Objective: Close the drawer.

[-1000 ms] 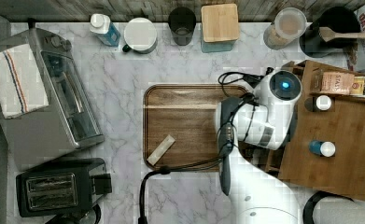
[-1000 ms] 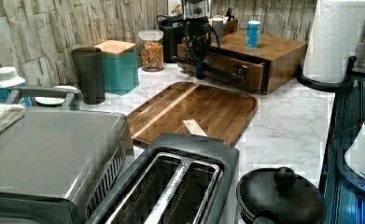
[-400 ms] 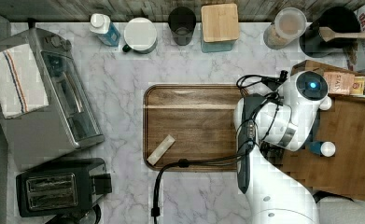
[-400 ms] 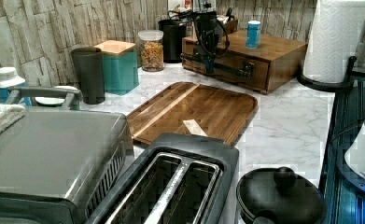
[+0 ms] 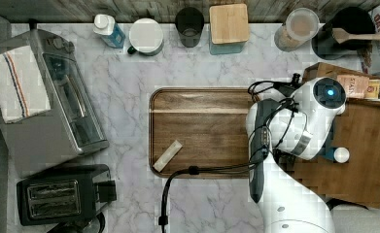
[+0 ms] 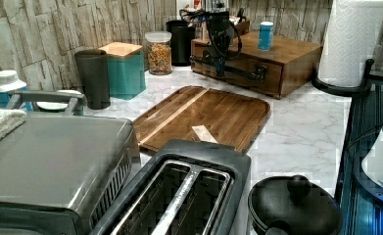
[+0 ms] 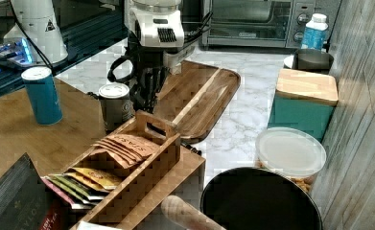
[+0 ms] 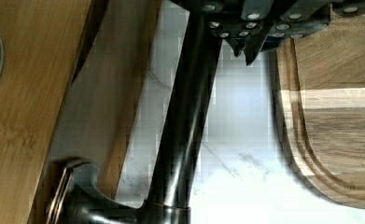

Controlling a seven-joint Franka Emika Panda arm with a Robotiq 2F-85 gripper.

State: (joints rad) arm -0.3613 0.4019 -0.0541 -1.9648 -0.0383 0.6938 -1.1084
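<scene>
The drawer (image 6: pixel 250 66) sits in the wooden cabinet at the back of the left view, its front about level with the cabinet face. Its long black bar handle (image 6: pixel 238 72) runs across the front. My gripper (image 6: pixel 219 64) hangs right at the handle's left end in the left view. In the wrist view the handle (image 8: pixel 185 130) runs along the drawer front (image 8: pixel 110 102), and my gripper (image 8: pixel 245 49) is shut, resting against the handle's outer side with nothing held. A thin dark gap shows between the drawer front and the cabinet top (image 8: pixel 26 93).
A dark wooden tray (image 5: pixel 202 131) with a small wooden stick (image 5: pixel 167 155) lies just in front of the cabinet. A blue can (image 6: pixel 266 35) and a tea caddy (image 7: pixel 127 163) stand on the cabinet top. A paper towel roll (image 6: pixel 350 44), a toaster (image 5: pixel 61 194) and jars line the counter.
My arm has moved toward the top view's right, and the drawer, which stuck out over the counter, has slid back into the cabinet.
</scene>
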